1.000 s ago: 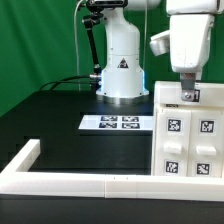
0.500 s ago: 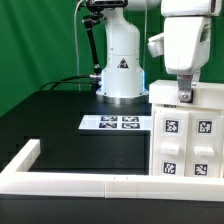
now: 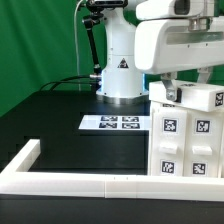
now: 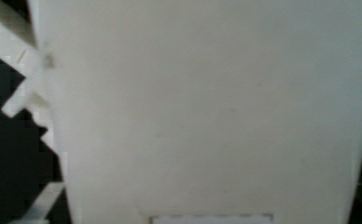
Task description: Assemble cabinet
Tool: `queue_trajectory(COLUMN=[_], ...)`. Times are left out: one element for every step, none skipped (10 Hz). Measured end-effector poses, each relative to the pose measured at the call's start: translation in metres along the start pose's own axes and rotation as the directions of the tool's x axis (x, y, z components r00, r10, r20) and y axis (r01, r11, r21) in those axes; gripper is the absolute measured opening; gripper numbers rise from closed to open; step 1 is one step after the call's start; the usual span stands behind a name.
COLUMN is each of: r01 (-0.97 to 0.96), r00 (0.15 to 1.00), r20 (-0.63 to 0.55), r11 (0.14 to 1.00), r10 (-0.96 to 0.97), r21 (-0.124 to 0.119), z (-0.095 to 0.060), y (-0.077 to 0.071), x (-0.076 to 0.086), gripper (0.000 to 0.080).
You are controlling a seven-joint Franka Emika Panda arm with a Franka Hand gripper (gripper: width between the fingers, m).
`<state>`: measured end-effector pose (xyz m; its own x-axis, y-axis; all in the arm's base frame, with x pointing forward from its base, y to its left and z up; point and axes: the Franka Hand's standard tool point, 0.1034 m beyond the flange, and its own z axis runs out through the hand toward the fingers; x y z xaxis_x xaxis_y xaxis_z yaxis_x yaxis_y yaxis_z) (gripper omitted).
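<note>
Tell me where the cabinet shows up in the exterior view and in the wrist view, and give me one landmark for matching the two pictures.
Exterior view: the cabinet stands at the exterior view's right, by the white rail, its tagged faces toward the camera, under the robot's wrist.
Wrist view: the white block on top of the cabinet fills nearly the whole picture as a plain white surface, seen close up.
Shared landmark: the black table, seen as a dark strip beside the block in the wrist view.

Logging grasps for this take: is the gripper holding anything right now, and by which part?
Yes, the white block on top of the cabinet, held by its sides. The fingers reach down either side of the block in the exterior view, and the wrist view shows only a blank white surface up close.
</note>
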<state>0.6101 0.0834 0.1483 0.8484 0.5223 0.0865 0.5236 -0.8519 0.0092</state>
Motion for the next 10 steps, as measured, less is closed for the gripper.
queue_trajectory(r01=[-0.129, -0.224, -0.270, -0.338, -0.391, -0.462, -0.517, -0.586, -0.689, -0.788], r00=[0.992, 0.975, 0.963, 0.941, 0.921, 0.887, 0.856, 0.810, 0.724, 0.614], r20=[-0.003, -0.003, -0.002, -0.002, -0.001, 0.000, 0.001, 0.001, -0.003, -0.005], r11=[0.992, 0.975, 0.963, 0.941, 0.920, 0.887, 0.856, 0.810, 0.724, 0.614], r10=[0.129, 0.224, 0.270, 0.338, 0.391, 0.462, 0.517, 0.587, 0.689, 0.789], r21=[0.007, 0.010, 0.010, 0.010, 0.011, 0.011, 0.011, 0.016, 0.031, 0.048], z=[0.0004, 0.0004, 0.0004, 0.0004, 0.0005, 0.0005, 0.0005, 0.0007, 0.0008, 0.0009], y=[-0.0001, 0.0002, 0.0000, -0.0001, -0.0002, -0.0003, -0.0003, -0.0007, -0.0008, -0.0014], x=[0.0002, 0.0003, 0.0004, 0.0004, 0.0004, 0.0004, 0.0004, 0.0006, 0.0007, 0.0004], gripper=[0.0547, 0.0547, 0.0547, 0.0547, 0.0547, 0.0547, 0.0547, 0.0547, 0.0547, 0.0547])
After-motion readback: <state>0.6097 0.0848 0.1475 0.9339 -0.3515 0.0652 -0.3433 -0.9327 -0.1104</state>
